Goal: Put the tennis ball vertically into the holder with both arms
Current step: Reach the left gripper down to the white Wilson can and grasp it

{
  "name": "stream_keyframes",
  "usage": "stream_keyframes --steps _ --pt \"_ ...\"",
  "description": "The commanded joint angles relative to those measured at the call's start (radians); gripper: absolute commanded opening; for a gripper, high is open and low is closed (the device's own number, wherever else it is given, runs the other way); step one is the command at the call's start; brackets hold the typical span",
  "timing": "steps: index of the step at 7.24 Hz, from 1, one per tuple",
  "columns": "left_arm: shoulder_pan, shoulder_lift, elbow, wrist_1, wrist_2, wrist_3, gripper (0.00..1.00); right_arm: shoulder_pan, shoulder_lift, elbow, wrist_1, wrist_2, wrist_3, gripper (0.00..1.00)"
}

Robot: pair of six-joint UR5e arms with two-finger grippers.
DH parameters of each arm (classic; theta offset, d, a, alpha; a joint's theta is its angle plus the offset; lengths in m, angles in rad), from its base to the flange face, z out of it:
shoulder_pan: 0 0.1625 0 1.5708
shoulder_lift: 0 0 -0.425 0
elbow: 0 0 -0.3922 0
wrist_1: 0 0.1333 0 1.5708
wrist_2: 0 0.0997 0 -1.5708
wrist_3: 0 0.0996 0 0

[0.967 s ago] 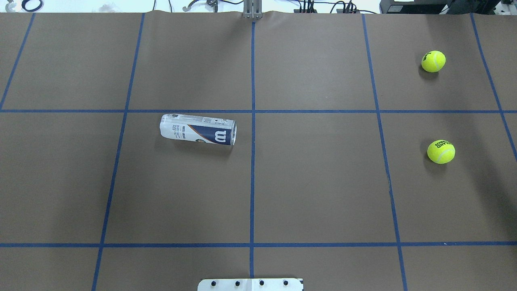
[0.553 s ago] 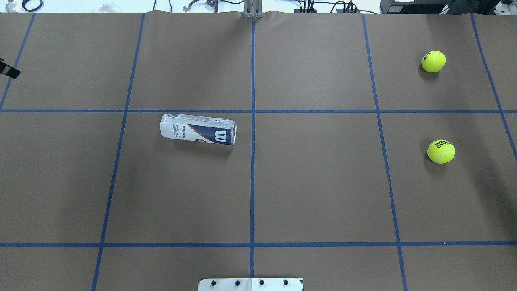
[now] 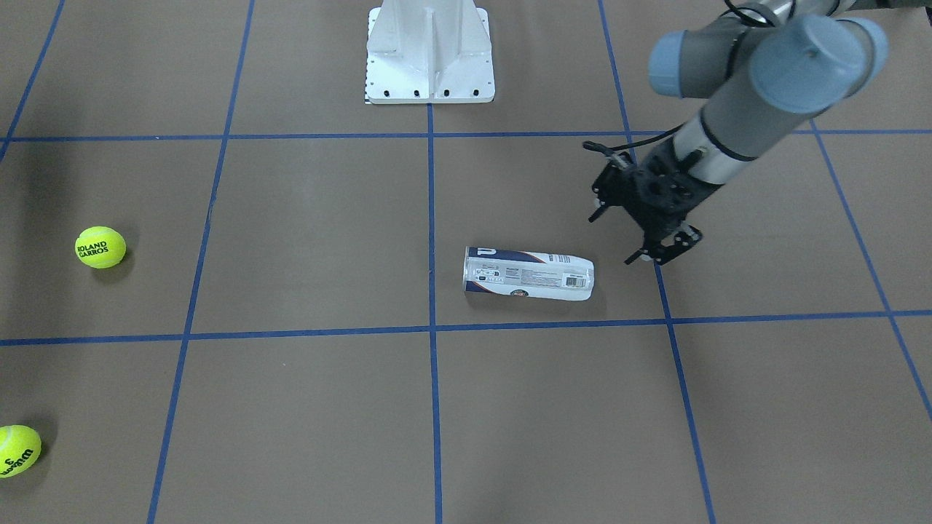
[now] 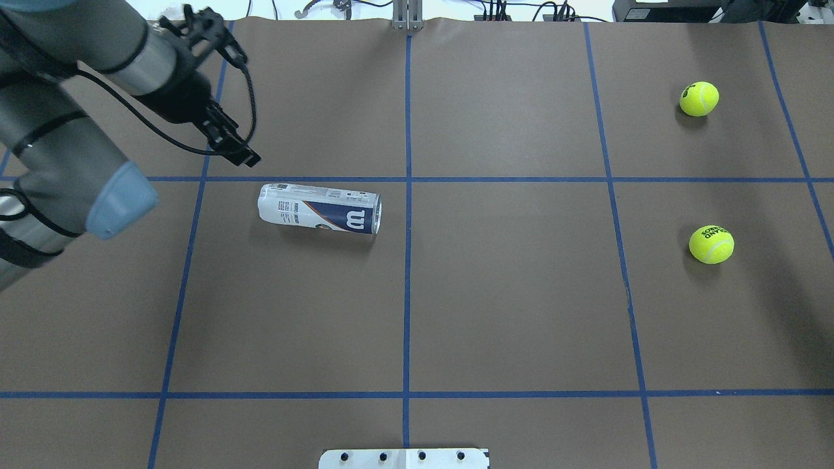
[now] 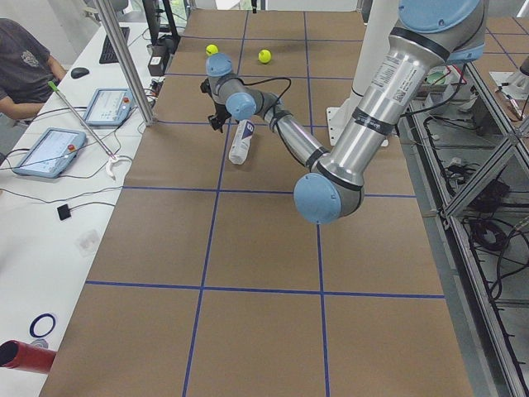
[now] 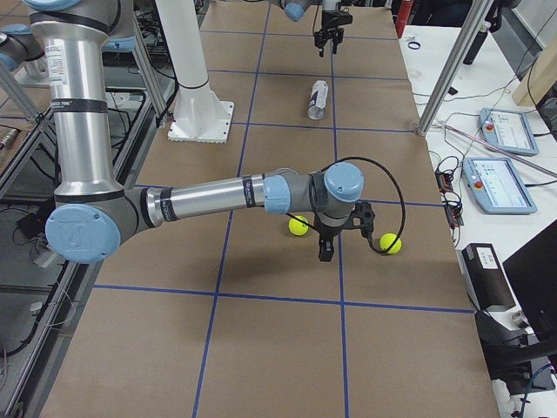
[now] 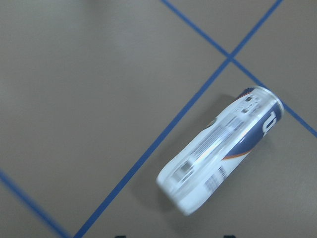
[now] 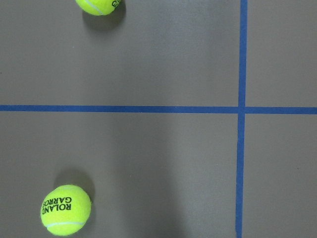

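Observation:
The holder (image 4: pixel 319 208) lies on its side left of the centre line, its rimmed end toward that line. It also shows in the front view (image 3: pixel 529 274) and the left wrist view (image 7: pixel 223 148). My left gripper (image 4: pixel 234 140) hangs open and empty above the table, just off the holder's other end (image 3: pixel 641 240). Two tennis balls (image 4: pixel 699 98) (image 4: pixel 711 244) rest far right. My right gripper (image 6: pixel 324 251) hovers to the right of the two balls (image 6: pixel 299 225) (image 6: pixel 391 245). It appears in the right side view, and it is open. The right wrist camera sees both balls (image 8: pixel 65 209) (image 8: pixel 99 5).
The white pedestal base (image 3: pixel 429 51) stands at the robot's edge of the table. Blue tape lines (image 4: pixel 408 260) grid the brown surface. A side bench carries tablets (image 5: pixel 50 153), with a seated person (image 5: pixel 21 66) behind it.
My left arm has swung in from the overhead view's left edge to a spot over the holder's left end. The holder and both balls have stayed put.

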Motion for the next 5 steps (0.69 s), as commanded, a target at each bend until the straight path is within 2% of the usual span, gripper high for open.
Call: stream_keyframes --steps 1,2,3,4,5 --pt "0.1 -0.118 0.065 0.001 0.109 0.106 0.86 -0.003 -0.001 0.008 0.001 0.002 -0.004 1.0" --pt "0.106 -0.143 0.101 0.002 0.136 0.195 0.93 -0.003 -0.001 0.009 0.001 0.002 -0.004 1.0" --pt "0.153 -0.18 0.147 0.004 0.238 0.29 0.98 -0.003 -0.001 0.014 0.001 0.002 -0.004 1.0" --pt "0.196 -0.188 0.162 0.004 0.321 0.362 0.98 -0.003 -0.001 0.017 -0.001 0.013 -0.004 1.0" --pt "0.215 -0.192 0.178 0.004 0.327 0.398 0.98 -0.003 -0.003 0.016 -0.001 0.037 -0.004 1.0"
